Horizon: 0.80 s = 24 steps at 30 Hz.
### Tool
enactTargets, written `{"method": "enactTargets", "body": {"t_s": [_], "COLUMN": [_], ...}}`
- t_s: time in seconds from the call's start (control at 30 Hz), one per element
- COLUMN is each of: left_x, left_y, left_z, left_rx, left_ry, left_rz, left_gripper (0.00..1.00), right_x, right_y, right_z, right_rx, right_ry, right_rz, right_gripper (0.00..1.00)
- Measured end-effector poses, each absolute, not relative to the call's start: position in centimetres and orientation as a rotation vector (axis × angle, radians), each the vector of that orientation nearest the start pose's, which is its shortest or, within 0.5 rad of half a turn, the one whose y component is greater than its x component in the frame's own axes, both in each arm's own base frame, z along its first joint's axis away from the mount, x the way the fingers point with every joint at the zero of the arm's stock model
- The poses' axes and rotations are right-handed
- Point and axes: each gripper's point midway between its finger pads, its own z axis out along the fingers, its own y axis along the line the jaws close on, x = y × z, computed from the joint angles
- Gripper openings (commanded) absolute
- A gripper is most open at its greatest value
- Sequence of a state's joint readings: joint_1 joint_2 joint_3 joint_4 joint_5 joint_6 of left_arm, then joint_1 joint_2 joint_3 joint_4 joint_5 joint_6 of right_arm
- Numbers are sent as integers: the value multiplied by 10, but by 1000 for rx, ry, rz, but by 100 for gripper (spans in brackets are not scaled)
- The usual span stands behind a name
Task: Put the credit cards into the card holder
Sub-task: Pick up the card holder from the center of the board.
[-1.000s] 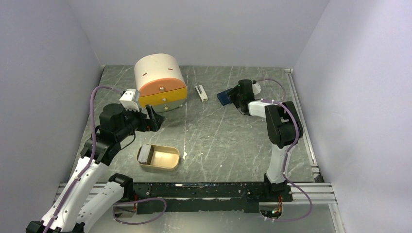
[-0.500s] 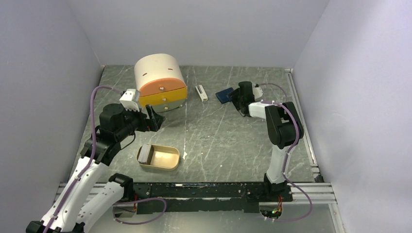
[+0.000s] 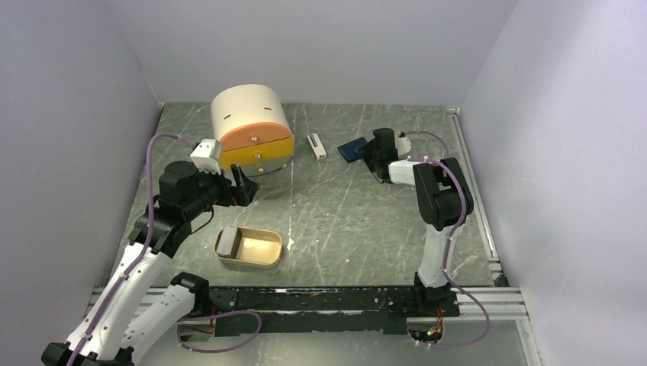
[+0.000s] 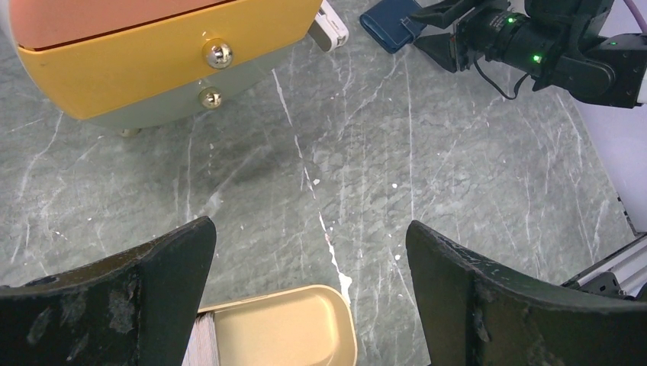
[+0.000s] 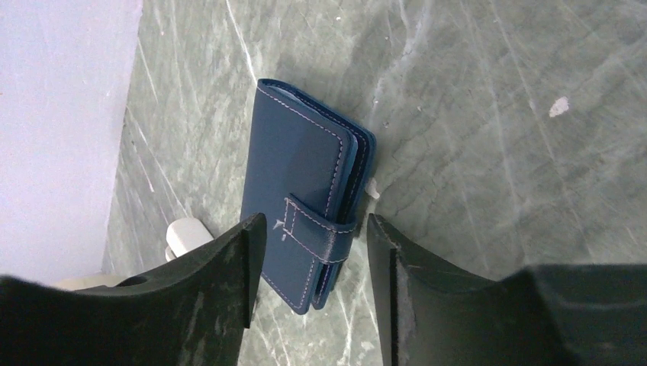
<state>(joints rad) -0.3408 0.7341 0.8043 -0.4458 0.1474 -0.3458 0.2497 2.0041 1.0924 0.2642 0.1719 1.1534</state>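
The right gripper (image 5: 313, 229) is held spread, its fingers set either side of the strapped end of the card holder (image 5: 297, 160), which lies closed and flat at the far right of the table (image 3: 358, 221); whether the left finger touches the leather cannot be told. If the jaws were closed here, the strap would likely be pinched shut, so the fold would stay sealed and no card could be slid in. The slim case could also be pushed along the smooth surface towards the small white bar-shaped object (image 3: 316, 145) just beside it. The left gripper (image 4: 309, 236) is likewise spread wide and holds nothing, hovering over the tan tin (image 4: 294, 328), where the credit cards (image 4: 204, 343) are stacked on edge at one end, well apart from the card holder. A grip on that stack could take several cards at once or tip them over the tin's low wall. The surface is grey-green, marbled, streaked with white scratches and flecks. A rounded cream drawer unit (image 3: 252, 130) with orange and yellow fronts stands at the far left, and plain pale lilac walls (image 3: 320, 46) enclose three sides.
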Motion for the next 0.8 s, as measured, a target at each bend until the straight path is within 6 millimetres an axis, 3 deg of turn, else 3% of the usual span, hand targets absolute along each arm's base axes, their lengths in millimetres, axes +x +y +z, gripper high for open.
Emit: {"method": "enactTargets", "body": {"t_s": [0.13,0.37,0.53,0.63,0.8], "left_x": [250,250,249,248,248], "left_y": [-131,-131,-131,-131,-132], "left_z": [239,239,239,236,228], "left_rx": [97,97,104,111,192], "left_ry": [1994,1995,1991,1987,1943], "left_rz": [-591,-590,-592,-593,-573], "left_gripper": [100,99,95,88,83], "right_x": [502,498,488,474,445], "right_y": [135,131,126,123,140], "right_z": [25,24,33,44,72], "right_rx": [1063,999,895,830,695], "right_ry": [2009,2026,2061,2107,2228], "right_rz": [568,538,485,457,530], "right_gripper": [26,0,0,0,0]}}
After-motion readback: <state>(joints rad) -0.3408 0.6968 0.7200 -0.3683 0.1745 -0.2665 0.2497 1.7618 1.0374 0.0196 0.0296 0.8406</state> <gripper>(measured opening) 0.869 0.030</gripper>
